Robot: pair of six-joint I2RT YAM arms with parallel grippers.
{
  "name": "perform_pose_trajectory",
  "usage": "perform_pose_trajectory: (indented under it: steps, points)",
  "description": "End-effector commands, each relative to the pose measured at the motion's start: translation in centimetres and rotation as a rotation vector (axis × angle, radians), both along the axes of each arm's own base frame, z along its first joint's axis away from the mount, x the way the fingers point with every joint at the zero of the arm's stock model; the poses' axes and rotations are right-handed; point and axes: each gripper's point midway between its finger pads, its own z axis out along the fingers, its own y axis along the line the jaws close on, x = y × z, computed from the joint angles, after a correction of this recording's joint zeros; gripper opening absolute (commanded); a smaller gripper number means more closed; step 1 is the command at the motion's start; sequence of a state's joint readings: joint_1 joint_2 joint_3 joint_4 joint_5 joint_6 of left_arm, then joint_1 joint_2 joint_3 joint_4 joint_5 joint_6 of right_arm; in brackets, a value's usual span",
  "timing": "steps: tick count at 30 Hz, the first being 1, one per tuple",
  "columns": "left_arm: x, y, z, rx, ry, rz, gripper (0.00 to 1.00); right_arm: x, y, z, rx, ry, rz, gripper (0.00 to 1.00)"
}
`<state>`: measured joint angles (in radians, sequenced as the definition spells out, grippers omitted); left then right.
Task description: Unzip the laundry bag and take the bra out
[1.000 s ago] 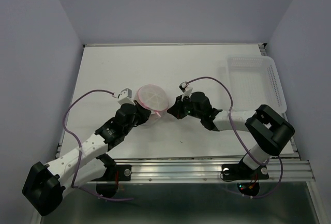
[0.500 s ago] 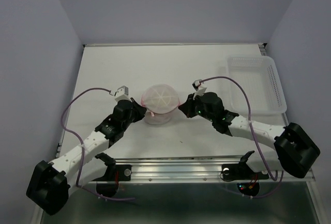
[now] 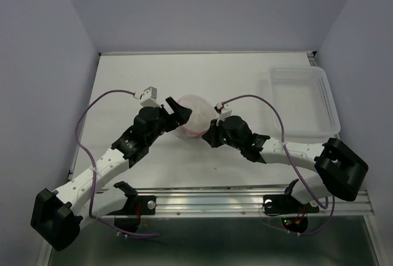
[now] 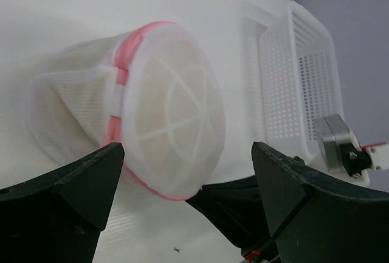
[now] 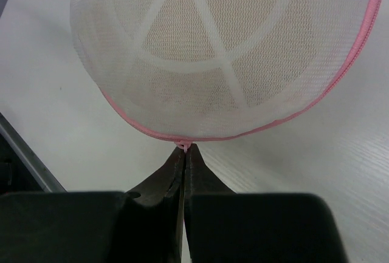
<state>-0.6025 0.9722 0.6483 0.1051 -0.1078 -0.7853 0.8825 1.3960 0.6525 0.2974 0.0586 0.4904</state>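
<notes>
The laundry bag (image 3: 195, 116), a rounded white mesh pouch with pink zipper trim, lies tilted on the table centre (image 4: 164, 123) (image 5: 225, 50). My right gripper (image 3: 207, 136) (image 5: 184, 153) is shut on the small pink zipper pull (image 5: 184, 146) at the bag's lower rim. Its black fingers (image 4: 228, 199) show under the bag in the left wrist view. My left gripper (image 3: 178, 112) (image 4: 185, 150) stands open, its fingers either side of the bag's left end without touching it. The bra is hidden in the bag; only a beige tint shows through the mesh.
A clear perforated plastic tray (image 3: 304, 97) (image 4: 304, 75) stands at the table's right side. Purple cables (image 3: 98, 118) loop from both wrists over the white table (image 3: 141, 75). A metal rail (image 3: 245, 199) runs along the near edge.
My left gripper has let go of the bag's side and opened wide. The right gripper, still shut on the zipper pull, has shifted a little. The bag has tipped.
</notes>
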Motion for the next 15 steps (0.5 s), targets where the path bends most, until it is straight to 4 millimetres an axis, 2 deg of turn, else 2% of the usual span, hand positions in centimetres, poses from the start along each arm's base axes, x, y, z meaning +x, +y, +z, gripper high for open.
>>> perform_pose_trajectory:
  steps: [1, 2, 6, 12, 15]
  points:
    - [-2.2, -0.4, -1.4, -0.057, 0.062, 0.002, 0.99, 1.4, 2.0, 3.0, 0.080, -0.046, -0.047, 0.01]
    - [-3.2, -0.7, -2.8, -0.052, 0.090, -0.009, 0.98, 1.5, 2.1, 2.9, 0.081, -0.040, -0.051, 0.01]
    - [-4.7, -0.6, -5.1, -0.093, 0.146, 0.021, 0.92, 1.9, 2.7, 3.4, 0.096, -0.044, -0.052, 0.01]
    - [-4.3, -1.4, -5.6, -0.125, 0.147, 0.023, 0.79, 1.3, 3.7, 3.2, 0.107, -0.031, -0.027, 0.01]
    - [-3.5, -2.4, -4.2, -0.146, 0.103, -0.001, 0.74, 1.3, 3.8, 2.8, 0.100, -0.025, -0.024, 0.01]
